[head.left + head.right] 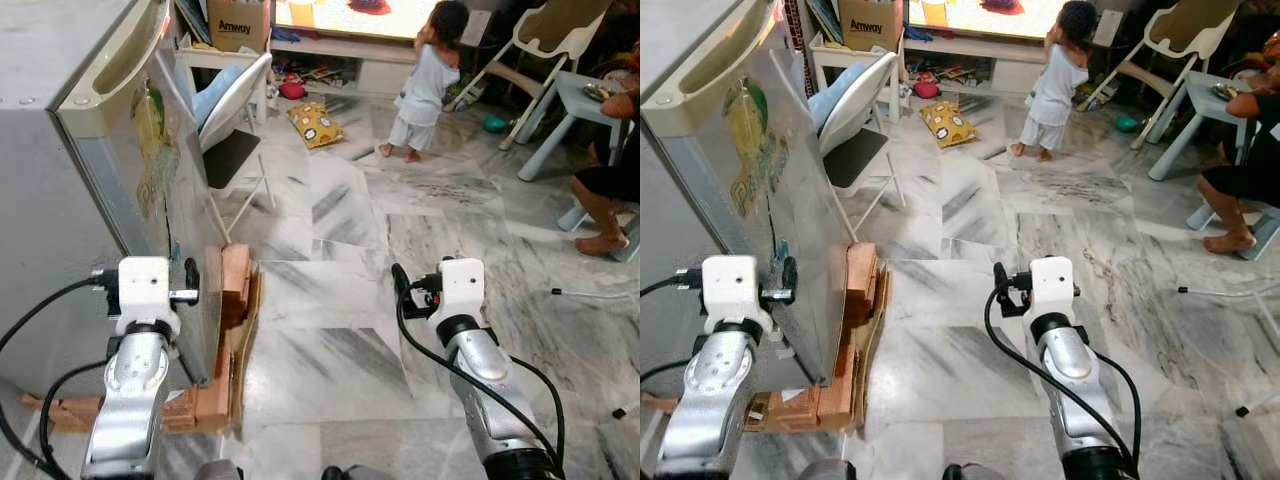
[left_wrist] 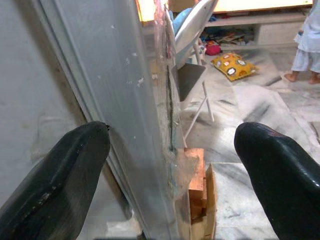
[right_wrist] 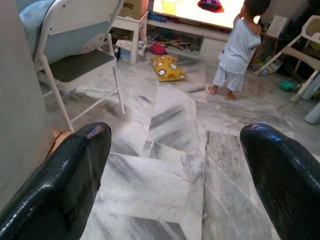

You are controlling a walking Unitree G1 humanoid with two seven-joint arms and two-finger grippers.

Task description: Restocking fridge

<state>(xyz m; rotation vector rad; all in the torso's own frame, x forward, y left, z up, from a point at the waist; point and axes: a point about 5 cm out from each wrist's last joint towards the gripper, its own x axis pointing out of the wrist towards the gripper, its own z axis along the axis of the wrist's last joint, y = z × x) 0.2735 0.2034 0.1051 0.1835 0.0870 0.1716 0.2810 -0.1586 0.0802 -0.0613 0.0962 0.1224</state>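
**My left fingers reach around the fridge door edge**

The fridge (image 1: 60,170) is a tall grey box on my left, right up close to me. Its door (image 1: 780,230) has a green and yellow sticker, and I cannot tell for sure if it is shut tight or open a crack. I think I have to get it open first, because nothing can go inside until then.

My left gripper (image 2: 170,165) is spread wide, one black finger (image 2: 55,175) by the grey side and the other past the door's front. The door's thin edge (image 2: 167,130) sits between them. I think I hold it this way so I can hook that edge and pull. I am not squeezing it yet.

My right gripper (image 3: 175,170) is wide open too and holds nothing. It hangs over the marble floor (image 1: 340,300), well apart from the fridge, I think to stay out of the door's way.

Some wooden blocks (image 1: 235,285) and flat cardboard (image 1: 875,320) sit at the fridge's foot, maybe to prop it.

A folding chair (image 1: 232,120) stands just past the door. It could get bumped. Farther off a small child (image 1: 425,85) stands by a bright screen, and a person (image 1: 605,190) sits at the right.
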